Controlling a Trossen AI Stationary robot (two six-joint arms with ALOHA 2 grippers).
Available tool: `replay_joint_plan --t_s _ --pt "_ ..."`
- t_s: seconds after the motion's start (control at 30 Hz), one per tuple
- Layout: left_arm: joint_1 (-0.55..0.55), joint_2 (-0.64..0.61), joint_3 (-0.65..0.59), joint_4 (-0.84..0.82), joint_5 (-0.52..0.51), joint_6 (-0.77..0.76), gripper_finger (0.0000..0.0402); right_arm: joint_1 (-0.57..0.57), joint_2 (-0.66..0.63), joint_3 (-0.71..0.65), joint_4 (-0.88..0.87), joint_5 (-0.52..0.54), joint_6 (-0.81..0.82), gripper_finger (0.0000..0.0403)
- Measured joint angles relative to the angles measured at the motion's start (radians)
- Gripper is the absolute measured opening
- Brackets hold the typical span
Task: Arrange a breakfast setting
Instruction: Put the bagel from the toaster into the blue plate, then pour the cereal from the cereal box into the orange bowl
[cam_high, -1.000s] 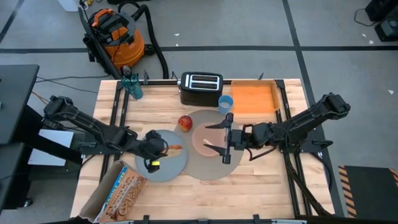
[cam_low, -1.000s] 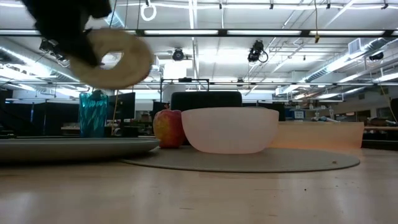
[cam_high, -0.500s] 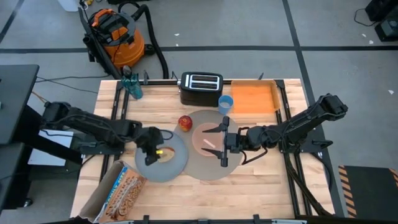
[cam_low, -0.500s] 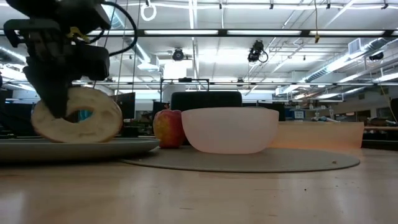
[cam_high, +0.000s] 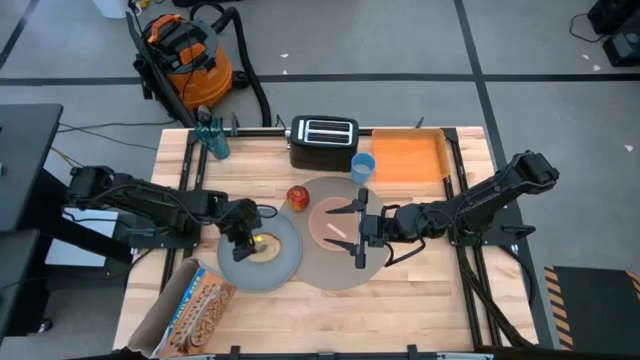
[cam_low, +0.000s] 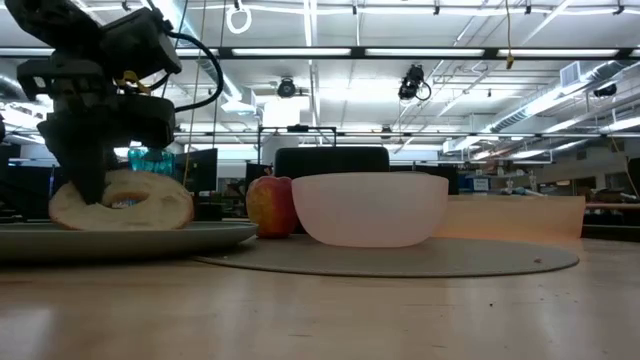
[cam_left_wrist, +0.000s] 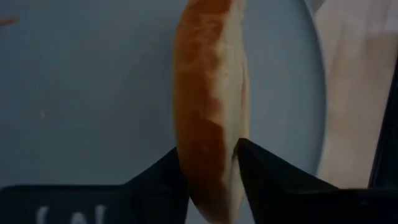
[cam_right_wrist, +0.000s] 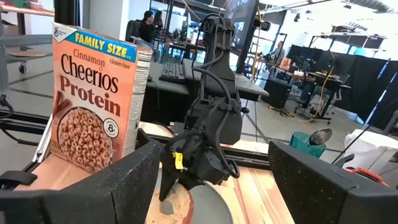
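Observation:
A round bagel (cam_high: 265, 243) sits on the grey-blue plate (cam_high: 240, 272) at the table's left. My left gripper (cam_high: 243, 240) is opening to release it; the low view shows the bagel (cam_low: 120, 205) under the fingers. The translucent pink bowl (cam_high: 325, 225) rests on the large grey mat (cam_high: 325, 272), with the red apple (cam_high: 298, 197) at the mat's far-left edge. The small blue cup (cam_high: 363, 165) stands beyond the mat. My right gripper (cam_high: 352, 227) is open and empty above the bowl. I cannot make out the spoon. My left gripper is releasing the bagel, one finger at each flat face (cam_left_wrist: 208, 149), close to the rim. The fingers (cam_low: 90, 170) come from above, pointing down. The bagel is tilted, and its lower rim (cam_low: 120, 225) rests on the plate (cam_low: 150, 238).
A black toaster (cam_high: 323, 140) and an orange tray (cam_high: 410, 158) stand at the far edge, and a teal bottle (cam_high: 212, 140) at the far left. A cereal box (cam_high: 195, 305) lies at the near-left corner. Bare wood lies along the near edge, right of the mat.
My left gripper has gone down with the bagel, from well above the plate to plate level. The bagel's lower rim has come to rest on the plate, and it has tipped flatter. My right gripper has shifted a little toward the table's left edge, still open.

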Motion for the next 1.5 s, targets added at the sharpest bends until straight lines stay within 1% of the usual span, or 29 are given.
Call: replay_joint_plan --t_s 0.1,0.2,0.4,0.67,0.77,0.9,1.0,1.07,1.2,1.3,1.37,1.43,1.5 --pt "0.0 0.0 0.0 -0.037 0.0 0.003 0.0169 0.0 0.0 0.0 0.0 0.0 -0.002 0.0307" --pt "0.0 0.0 0.0 -0.058 0.0 0.003 0.0182 0.0 0.0 0.0 0.0 0.0 -0.006 0.0307" --pt "0.0 0.0 0.001 -0.097 -0.007 0.002 0.0182 0.0 0.0 0.0 0.0 0.0 -0.034 0.0307" --pt "0.0 0.0 0.006 -0.123 -0.048 0.0 0.0185 0.0 0.0 0.0 0.0 0.0 -0.037 0.0307" --pt "-0.004 0.0 0.042 -0.17 -0.107 0.021 0.0185 0.0 0.0 0.0 0.0 0.0 -0.041 0.0307" --pt "-0.004 0.0 0.113 -0.202 -0.125 0.046 0.0192 0.004 0.0 0.0 -0.006 0.0 -0.059 0.0307" --pt "-0.004 0.0 0.148 -0.223 -0.126 0.049 0.021 0.012 0.0 0.0 -0.013 0.0 -0.06 0.0307" --pt "-0.005 0.0 0.161 -0.246 -0.146 0.056 0.0225 0.02 0.0 0.0 -0.027 0.0 -0.06 0.0307" --pt "-0.004 0.0 0.174 -0.336 -0.168 0.049 0.0243 0.042 0.0 0.0 -0.058 0.014 -0.065 0.0307" --pt "-0.013 0.0 0.197 -0.355 -0.174 0.038 0.024 0.061 0.0 0.0 -0.075 0.068 -0.09 0.0307" --pt "-0.034 0.0 0.236 -0.351 -0.196 0.034 0.0234 0.071 0.0 0.0 -0.094 0.104 -0.116 0.0307" --pt "-0.065 0.0 0.286 -0.339 -0.225 0.044 0.0228 0.077 0.0 0.0 -0.115 0.132 -0.127 0.0307" --pt "-0.102 0.0 0.342 -0.337 -0.276 0.056 0.0222 0.079 0.0 0.0 -0.144 0.144 -0.126 0.0307"
